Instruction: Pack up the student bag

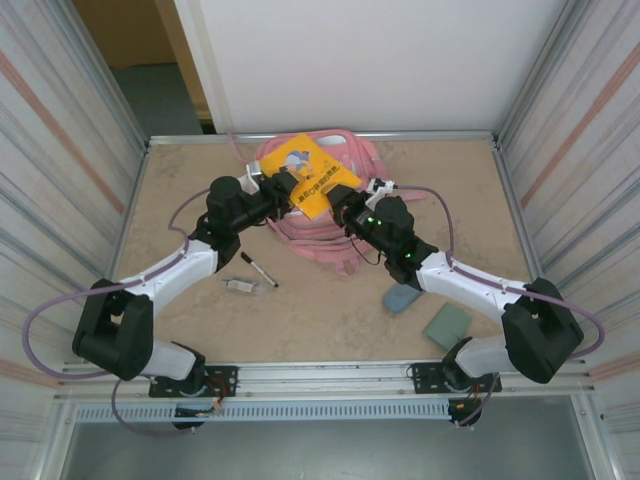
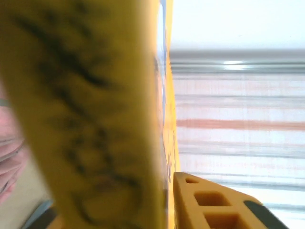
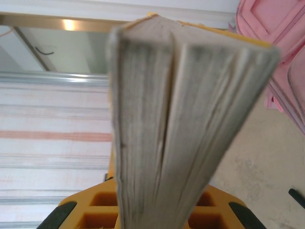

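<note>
Student bag (image 1: 312, 238): pink fabric, lying flattened at the far middle of the table (image 1: 330, 330), close to the back rail, straps trailing toward the near side. In the right wrist view it shows as pink panels at the upper right.

Yellow book (image 1: 305, 170): held over the bag, cover up and tilted, between the two arms.

Left gripper (image 1: 283, 190): at the book's left edge. In the left wrist view the blurred yellow cover lies hard beside one yellow finger (image 2: 209, 205); whether the claw grips it cannot be told.

Right gripper (image 1: 345, 207): at the book's right edge, jaws drawn in on the book (the grey page edges stand upright between them in the right wrist view).

Surface: beige, mottled like stone, framed by a pale metal rim.

Loose items on it:
- black marker (image 1: 258, 270), lying at a slant left of centre
- small pale object (image 1: 238, 286) just beside the marker (too small to identify)
- blue-grey pencil case (image 1: 402, 298), partly under the right arm
- grey-green square pad (image 1: 446, 325), near the pencil case, toward the right front corner

Room:
- plain white back wall (image 1: 380, 60)
- ribbed pale side panels (image 1: 60, 150) with a faint reddish stripe, on both sides
- open doorway (image 1: 150, 60) at the far left, showing a brown surface and grey floor
- slotted metal rail (image 1: 320, 375) along the near edge, carrying both arm bases
</note>
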Available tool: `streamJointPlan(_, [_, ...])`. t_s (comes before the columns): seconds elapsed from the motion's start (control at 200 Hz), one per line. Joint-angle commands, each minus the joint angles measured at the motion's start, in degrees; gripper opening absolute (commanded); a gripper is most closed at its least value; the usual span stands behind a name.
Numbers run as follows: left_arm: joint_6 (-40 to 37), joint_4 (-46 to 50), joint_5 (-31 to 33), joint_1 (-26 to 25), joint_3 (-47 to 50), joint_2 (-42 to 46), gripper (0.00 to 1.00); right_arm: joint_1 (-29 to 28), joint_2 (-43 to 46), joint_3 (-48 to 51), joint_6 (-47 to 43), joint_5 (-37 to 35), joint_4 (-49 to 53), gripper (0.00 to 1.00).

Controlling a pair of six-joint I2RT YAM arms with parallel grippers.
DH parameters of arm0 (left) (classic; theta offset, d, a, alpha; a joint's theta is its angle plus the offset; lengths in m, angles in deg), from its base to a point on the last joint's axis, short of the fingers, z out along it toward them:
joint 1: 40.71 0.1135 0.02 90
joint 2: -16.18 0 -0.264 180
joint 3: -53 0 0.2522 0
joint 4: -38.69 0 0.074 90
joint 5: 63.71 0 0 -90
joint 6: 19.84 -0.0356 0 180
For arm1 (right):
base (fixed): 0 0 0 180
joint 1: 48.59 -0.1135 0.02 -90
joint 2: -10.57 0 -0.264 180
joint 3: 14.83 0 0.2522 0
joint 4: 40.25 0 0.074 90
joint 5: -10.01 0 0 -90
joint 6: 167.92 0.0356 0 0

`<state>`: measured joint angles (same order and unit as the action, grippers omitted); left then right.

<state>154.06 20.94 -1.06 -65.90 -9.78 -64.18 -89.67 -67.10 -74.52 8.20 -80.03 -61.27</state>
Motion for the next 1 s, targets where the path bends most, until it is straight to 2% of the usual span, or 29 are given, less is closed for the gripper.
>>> streamJointPlan(0.0, [-10.1,8.3,-7.8,0.2,-4.3,1.0,0.38,0.9,1.0,0.3,-2.3,-1.1,-5.0,0.09])
streamJointPlan(0.07, [-13.9,12.8,-8.0,0.2,-5.5,1.3,0.42,1.2,2.8,0.6,-3.4,-2.8,-1.6,0.09])
streamJointPlan(0.165, [-16.6,13.9,-9.5,0.8,-5.7,1.7,0.48,1.7,5.7,-0.3,-5.4,-4.7,4.7,0.10])
streamJointPlan(0.21, [-20.4,15.6,-10.2,1.3,-6.3,2.1,0.51,2.7,6.5,-0.3,-5.9,-4.1,5.6,0.07])
streamJointPlan(0.301, [-37.1,26.5,-9.7,1.5,-10.3,2.3,0.54,5.7,9.1,1.0,-5.7,-2.3,6.4,0.02])
streamJointPlan(0.391, [-54.9,39.7,-2.5,-0.7,-14.7,1.1,0.61,8.6,14.1,4.0,-7.2,-2.9,9.1,0.06])
streamJointPlan(0.491, [-68.2,44.5,2.6,-4.1,-16.0,-1.4,0.68,12.2,20.4,4.7,-11.3,-2.4,18.2,0.02])
streamJointPlan(0.561, [-75.5,43.8,4.3,-5.7,-15.5,-4.3,0.71,15.1,25.7,4.7,-13.6,-1.9,24.9,0.00])
streamJointPlan(0.661, [-80.5,44.8,4.3,-5.8,-17.1,-9.4,0.75,20.1,31.5,4.7,-15.9,-0.7,33.3,0.00])
streamJointPlan(0.812, [-86.5,50.3,10.8,-5.9,-22.3,-16.0,0.77,27.5,37.4,4.5,-16.4,3.4,39.9,0.00])
streamJointPlan(0.937, [-92.2,55.3,15.5,-6.7,-27.7,-20.8,0.81,30.0,40.8,4.9,-16.3,3.4,42.8,0.00])
streamJointPlan(0.997, [-95.6,56.3,18.4,-8.0,-29.5,-22.6,0.87,30.4,41.3,5.0,-16.6,4.0,43.3,0.00])
